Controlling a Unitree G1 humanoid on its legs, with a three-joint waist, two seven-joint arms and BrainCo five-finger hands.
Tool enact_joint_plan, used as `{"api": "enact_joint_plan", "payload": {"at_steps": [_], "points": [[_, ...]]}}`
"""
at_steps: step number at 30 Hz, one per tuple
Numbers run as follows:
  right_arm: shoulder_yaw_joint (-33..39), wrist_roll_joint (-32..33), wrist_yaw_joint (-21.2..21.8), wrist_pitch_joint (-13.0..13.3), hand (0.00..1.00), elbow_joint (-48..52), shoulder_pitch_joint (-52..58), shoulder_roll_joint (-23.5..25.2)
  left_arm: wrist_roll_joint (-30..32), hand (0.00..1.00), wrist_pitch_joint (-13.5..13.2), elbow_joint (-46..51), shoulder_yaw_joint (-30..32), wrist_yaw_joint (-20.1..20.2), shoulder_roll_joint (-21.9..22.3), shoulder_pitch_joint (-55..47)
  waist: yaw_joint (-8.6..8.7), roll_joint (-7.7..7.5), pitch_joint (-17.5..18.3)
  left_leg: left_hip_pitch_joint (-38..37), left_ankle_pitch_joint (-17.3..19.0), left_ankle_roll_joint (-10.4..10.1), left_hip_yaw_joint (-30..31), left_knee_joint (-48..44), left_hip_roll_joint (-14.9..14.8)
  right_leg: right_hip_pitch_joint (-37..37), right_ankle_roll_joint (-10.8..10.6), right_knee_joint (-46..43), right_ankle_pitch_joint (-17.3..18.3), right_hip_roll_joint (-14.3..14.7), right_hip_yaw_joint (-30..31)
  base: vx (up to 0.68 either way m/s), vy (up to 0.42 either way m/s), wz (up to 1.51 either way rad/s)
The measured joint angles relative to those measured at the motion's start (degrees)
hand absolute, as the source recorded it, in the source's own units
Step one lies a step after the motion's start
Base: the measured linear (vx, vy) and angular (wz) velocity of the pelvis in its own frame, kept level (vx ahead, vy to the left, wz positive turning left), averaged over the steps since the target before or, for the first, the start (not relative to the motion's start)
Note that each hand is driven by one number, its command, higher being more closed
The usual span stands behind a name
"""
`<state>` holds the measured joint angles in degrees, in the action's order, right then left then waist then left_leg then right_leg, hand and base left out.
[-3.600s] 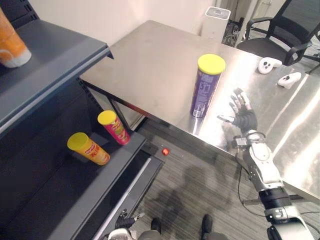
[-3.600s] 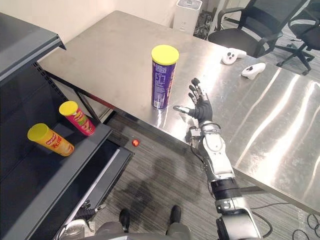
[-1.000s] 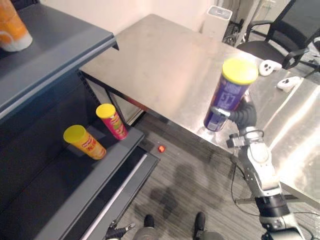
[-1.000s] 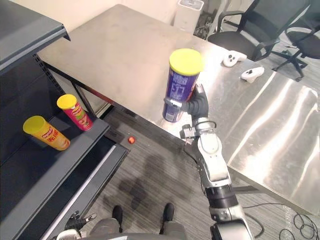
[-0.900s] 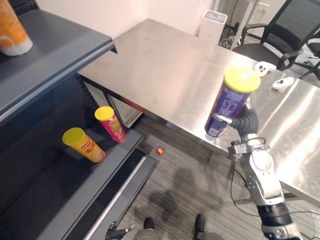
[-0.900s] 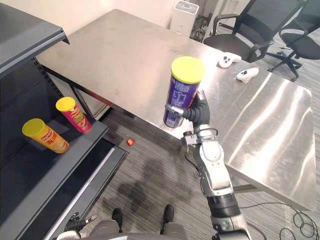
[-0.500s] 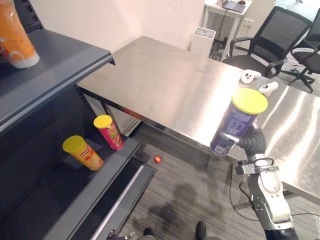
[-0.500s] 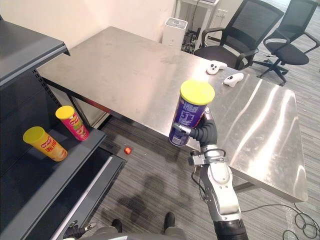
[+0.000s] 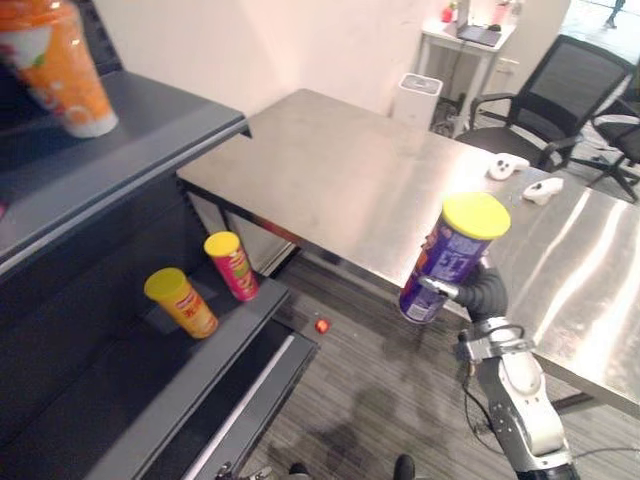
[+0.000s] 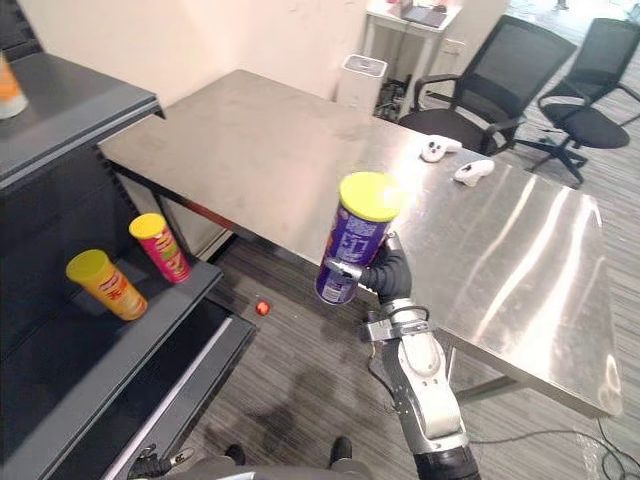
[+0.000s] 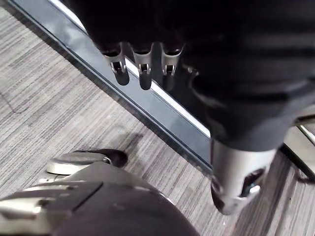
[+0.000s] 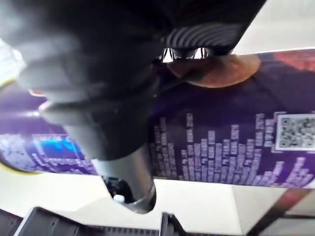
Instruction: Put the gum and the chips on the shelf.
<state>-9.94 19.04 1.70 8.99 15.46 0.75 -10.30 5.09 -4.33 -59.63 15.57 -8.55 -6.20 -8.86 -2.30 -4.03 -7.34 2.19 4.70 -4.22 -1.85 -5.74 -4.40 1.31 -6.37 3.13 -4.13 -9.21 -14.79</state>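
A head-camera scene looks down on a steel table (image 9: 340, 180) that runs from 12 o'clock to 3 o'clock, with a dark metal shelf (image 9: 130, 140) filling the 9 o'clock side.

At about 4 o'clock, the robot's right hand (image 9: 484, 294) holds the chips, a tall purple can (image 9: 448, 258) with a yellow lid. The fingers and thumb are curled around the can's lower half. The can is lifted clear of the table, leaning slightly, and hangs over the grey floor just off the table's near edge. In the right wrist view the thumb (image 12: 123, 167) crosses the purple can's side, pressed tight against it.

On the shelf's lower board, at about 8 o'clock, two more yellow-lidded cans lean close together: an orange can (image 9: 183, 302) and, just to its 2 o'clock side, a red can (image 9: 232, 266). An orange container (image 9: 55, 62) stands on the top board at 10 o'clock.

A small red object (image 9: 321, 325) lies on the floor between the shelf and the table. Two white controllers (image 9: 508, 166) rest on the table's far side at 2 o'clock, near a black office chair (image 9: 575, 85). A white bin (image 9: 415, 98) stands at 1 o'clock.

The left hand (image 11: 231, 98) shows in the left wrist view, hanging over the floor beside the shelf's base, its fingers (image 11: 144, 71) loose, side by side and empty.
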Motion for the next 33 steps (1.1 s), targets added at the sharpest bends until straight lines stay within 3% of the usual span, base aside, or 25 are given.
{"api": "enact_joint_plan", "payload": {"at_steps": [4,6,8,9,10,11,12,13,14,15,16,17,19,25,33], "points": [[-0.70,0.01,-1.39,0.09,1.00,-1.62,-2.50,-0.29,-0.48,0.00,0.07,-0.31,-0.17,-0.24,1.16,1.45,-1.04,2.31,-1.49,3.99,-1.80,-1.14,6.84,0.11,0.34,-0.26,1.01,-1.45,1.85,0.22,-6.92,-0.12,-0.067,0.94],[-0.53,-0.03,-2.23,0.12,1.00,-1.79,-3.48,-0.72,-0.48,0.00,0.15,-0.32,-0.71,-0.30,1.79,1.55,-1.69,4.16,-2.49,5.63,-2.01,-0.84,6.91,2.97,-0.91,-1.84,2.09,-3.94,3.21,0.19,-10.63,-0.14,-0.097,0.97],[-0.07,-0.22,-2.61,0.21,1.00,-2.14,-3.34,-0.49,-1.56,0.00,0.70,-1.28,-0.27,-0.67,1.03,2.35,-2.24,3.27,-2.52,7.16,0.02,3.75,-1.21,3.49,-1.91,-2.92,2.84,-3.17,3.29,-1.40,-13.95,-0.08,-0.050,0.94],[1.75,-0.38,-2.79,0.32,1.00,-2.33,-3.20,-0.58,-2.62,0.00,1.12,-2.04,0.47,-0.87,1.57,2.69,-2.25,3.36,-2.46,10.76,-1.60,5.87,-7.74,-5.56,-2.79,-4.25,3.27,-4.80,3.86,-2.91,-16.47,-0.02,0.014,0.86],[2.66,-0.51,-3.04,0.32,1.00,-2.49,-2.95,-0.55,-2.62,0.00,1.20,-2.01,0.52,-0.90,1.81,2.41,-2.22,3.65,-2.39,11.14,-2.26,6.74,-10.28,-8.91,-3.15,-4.22,3.24,-5.45,4.08,-3.10,-17.40,0.02,-0.012,0.99],[4.66,-0.56,-3.80,0.39,1.00,-2.52,-2.27,-0.81,-2.60,0.00,1.21,-1.85,0.41,-1.06,2.45,1.56,-1.51,4.98,-1.92,10.79,-3.61,7.09,-13.96,-9.80,-3.70,-4.16,3.02,-7.26,5.34,-2.65,-19.41,0.02,-0.030,1.20],[6.46,-0.55,-4.27,0.47,1.00,-2.71,-1.76,-0.42,-2.57,0.00,1.18,-1.11,0.05,-1.22,2.40,1.24,-0.64,5.19,-1.90,10.71,-6.31,4.39,-13.92,-6.65,-3.57,-4.26,3.72,-8.39,6.30,-2.65,-21.04,0.00,-0.028,1.26],[7.41,-0.55,-4.31,0.50,1.00,-2.69,-1.59,-0.33,-2.55,0.00,1.10,-0.53,0.10,-1.24,2.28,1.17,-0.36,4.92,-1.78,10.70,-7.97,4.24,-13.70,-4.41,-3.04,-4.29,3.91,-7.88,6.42,-2.52,-21.71,-0.06,-0.020,1.34],[8.15,-0.59,-4.26,0.54,1.00,-2.66,-1.53,-0.37,-2.51,0.00,1.15,0.30,0.29,-1.23,2.04,1.31,0.12,4.36,-1.25,9.31,-13.54,3.54,-12.67,4.13,-1.16,-4.17,3.89,-5.54,6.02,-2.84,-24.63,-0.07,0.009,1.04],[8.53,-0.72,-4.11,0.62,1.00,-2.70,-1.58,0.08,-2.42,0.00,1.25,-0.18,0.99,-1.22,2.18,1.69,0.25,4.17,-1.25,8.49,-9.47,5.09,-15.87,2.59,-1.62,-4.14,3.90,-5.23,5.46,-3.31,-27.28,-0.05,0.024,0.95],[8.57,-0.99,-4.13,0.62,1.00,-2.66,-1.26,0.03,-2.41,0.00,1.30,-0.30,1.10,-1.20,2.33,1.55,0.41,4.19,-1.24,7.94,-7.22,4.87,-17.91,0.67,-1.89,-4.06,3.76,-5.61,5.38,-3.53,-28.06,0.04,0.058,0.72],[8.58,-1.13,-4.13,0.62,1.00,-2.50,-0.48,-0.02,-2.17,0.00,1.24,-0.23,1.12,-1.19,2.81,0.89,0.60,4.97,-1.21,5.61,-7.02,3.49,-19.44,2.72,-2.08,-3.40,3.17,-6.69,5.03,-3.33,-29.22,0.06,0.046,0.53],[9.27,-1.17,-4.11,0.61,1.00,-2.30,0.56,0.11,-1.98,0.00,1.20,-0.13,1.10,-1.16,3.02,0.66,0.76,5.73,-0.75,4.35,-7.19,3.15,-19.29,6.52,-1.97,-2.97,3.12,-6.90,4.99,-2.75,-30.90,-0.03,0.090,0.46],[9.43,-3.01,-3.92,0.61,1.00,-2.15,1.29,1.09,-0.57,0.00,1.21,0.26,0.10,-1.01,2.85,-0.68,0.48,5.51,-0.68,2.65,-9.01,2.60,-18.63,11.60,0.01,-3.08,2.45,-7.24,4.16,-3.91,-30.92,-0.09,0.074,0.08],[9.32,-5.09,-4.15,0.59,1.00,-2.18,1.71,1.84,0.24,0.00,1.20,0.37,0.13,-1.02,2.71,-1.61,0.23,4.97,-1.02,2.92,-9.25,2.58,-18.46,11.61,-0.23,-3.29,2.79,-7.24,4.10,-3.60,-30.39,0.00,-0.005,-0.02]]}}
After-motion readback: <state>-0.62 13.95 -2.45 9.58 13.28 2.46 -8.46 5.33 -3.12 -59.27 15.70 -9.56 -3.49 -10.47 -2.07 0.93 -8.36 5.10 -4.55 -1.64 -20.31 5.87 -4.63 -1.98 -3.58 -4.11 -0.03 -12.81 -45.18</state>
